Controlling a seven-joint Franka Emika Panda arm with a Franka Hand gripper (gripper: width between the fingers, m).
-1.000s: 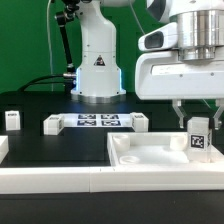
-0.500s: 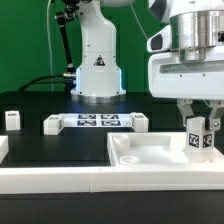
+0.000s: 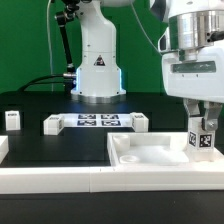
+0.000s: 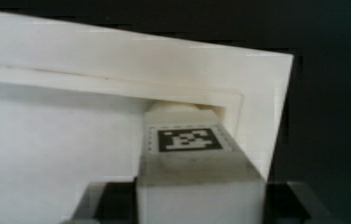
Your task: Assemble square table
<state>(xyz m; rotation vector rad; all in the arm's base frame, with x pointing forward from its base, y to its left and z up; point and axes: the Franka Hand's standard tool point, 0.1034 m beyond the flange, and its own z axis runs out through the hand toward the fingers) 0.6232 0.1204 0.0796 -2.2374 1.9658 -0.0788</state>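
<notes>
Entry one: leg (image 3: 202,141), white, tagged, upright, gripped at its upper end by the hand (image 3: 203,122), whose fingers close narrowly on it. We place it over the corner of the square table slab (image 3: 150,157) on the exterior view's right; whether it touches the slab we cannot tell. Entry two: second leg (image 3: 12,120), third leg (image 3: 51,124) and fourth leg (image 3: 140,122), loose on the black counter (image 3: 60,145), the last two flanking the marker board (image 3: 95,121).
</notes>
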